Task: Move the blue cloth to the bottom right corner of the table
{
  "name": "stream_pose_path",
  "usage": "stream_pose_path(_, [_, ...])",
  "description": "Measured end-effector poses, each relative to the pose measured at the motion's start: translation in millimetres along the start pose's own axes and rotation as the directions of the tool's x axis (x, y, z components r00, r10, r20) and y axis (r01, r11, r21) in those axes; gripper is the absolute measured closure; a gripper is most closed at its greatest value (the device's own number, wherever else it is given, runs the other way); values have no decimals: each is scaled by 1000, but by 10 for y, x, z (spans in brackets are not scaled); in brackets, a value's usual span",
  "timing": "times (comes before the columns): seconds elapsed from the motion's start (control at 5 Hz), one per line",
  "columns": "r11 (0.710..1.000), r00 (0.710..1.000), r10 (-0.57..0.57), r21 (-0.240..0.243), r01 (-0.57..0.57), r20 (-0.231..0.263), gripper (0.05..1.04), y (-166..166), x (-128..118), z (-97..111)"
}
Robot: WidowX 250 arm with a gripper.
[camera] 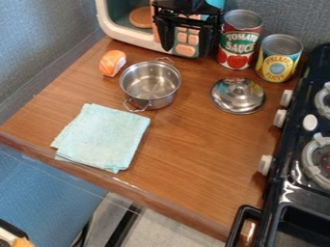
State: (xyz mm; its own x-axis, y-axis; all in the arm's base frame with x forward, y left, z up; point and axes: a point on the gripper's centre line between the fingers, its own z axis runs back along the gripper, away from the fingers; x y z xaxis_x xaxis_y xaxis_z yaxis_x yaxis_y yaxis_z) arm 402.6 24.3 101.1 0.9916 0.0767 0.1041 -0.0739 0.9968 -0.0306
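Observation:
My gripper [187, 47] hangs at the top centre, in front of the toy microwave, its two fingers spread apart with nothing held between them. The light blue cloth [105, 137] lies folded and flat on the left part of the wooden table [193, 169], close to the front edge, with one corner reaching toward that edge. It is below and to the left of my gripper, well apart from it. The table's bottom right corner lies beside the stove's black handle.
A metal pot [151, 85] stands just behind the cloth, with a sushi piece [113, 63] to its left. The pot lid [238, 95] rests farther right. Two cans [240, 41] stand behind it, beside the microwave [119, 31]. A stove [296, 178] borders the right side.

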Motion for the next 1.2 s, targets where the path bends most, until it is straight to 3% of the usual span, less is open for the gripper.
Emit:
stream_pose_path(0.2, [1000, 999, 1, 0, -1, -41, 83, 5, -58, -159])
stream_pose_path(0.4, [1000, 999, -13, 21, 14, -48, 83, 89, -395, -120])
stream_pose_path(0.6, [998, 1000, -5, 58, 5, -2, 83, 361, -727, 20])
stream_pose_path(0.8, [998, 1000, -26, 62, 26, -1, 83, 575, -1090, -25])
stream_pose_path(1.0, [998, 999, -43, 43, 44, -32, 83, 772, -1440, -199])
stream_pose_path(1.2, [998, 998, -54, 15, 55, -40, 83, 891, -1618, -330])
